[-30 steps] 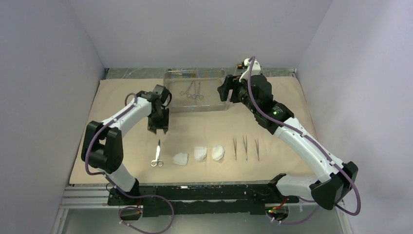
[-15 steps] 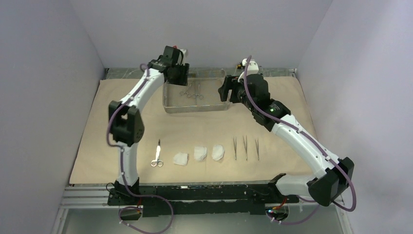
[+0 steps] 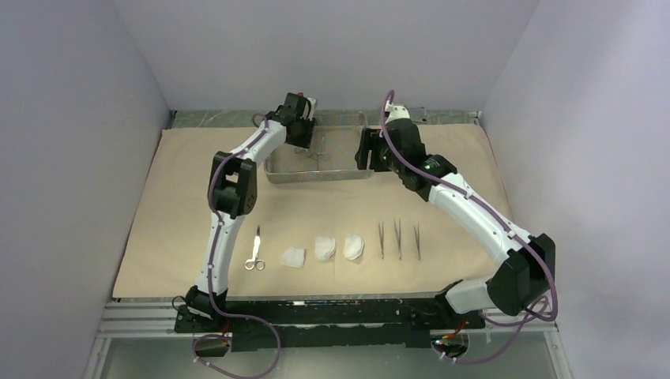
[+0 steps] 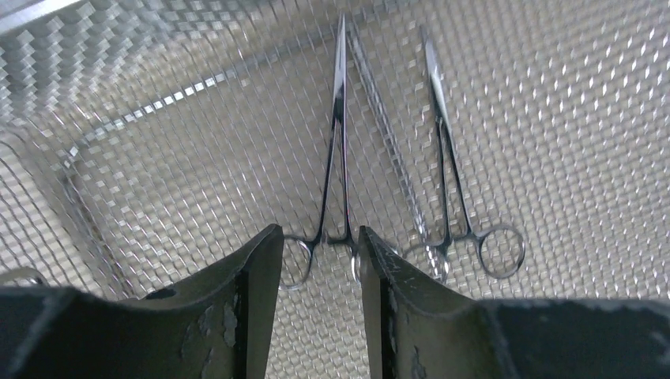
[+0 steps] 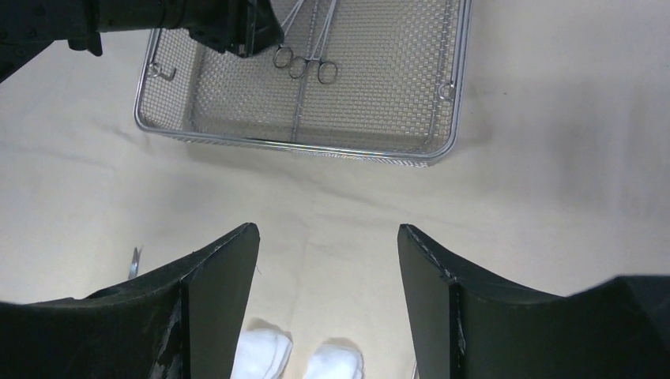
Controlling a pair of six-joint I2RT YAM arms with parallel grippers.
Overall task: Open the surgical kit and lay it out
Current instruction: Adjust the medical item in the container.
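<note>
The beige wrap cloth (image 3: 197,205) lies spread flat. The wire-mesh tray (image 3: 316,178) stands at the back centre with two clamps in it (image 3: 304,150) (image 3: 321,155). My left gripper (image 3: 303,140) is down in the tray and open. In the left wrist view its fingertips (image 4: 320,237) straddle the ring handles of the left clamp (image 4: 338,158), and the second clamp (image 4: 450,174) lies to the right. A pair of scissors (image 3: 254,251), three gauze pads (image 3: 325,249) and three tweezers (image 3: 398,239) lie in a row near the front. My right gripper (image 3: 365,148) is open and empty, above the tray's right end.
The right wrist view looks down on the tray (image 5: 292,146), the left gripper's black body (image 5: 197,24) and two gauze pads (image 5: 265,351). Grey walls close in the left, right and back. The arm bases stand on a black rail (image 3: 332,312) at the near edge.
My left arm swung from above the cloth up to the tray and lowered its open gripper onto the left clamp's handles. My right arm lowered its gripper slightly.
</note>
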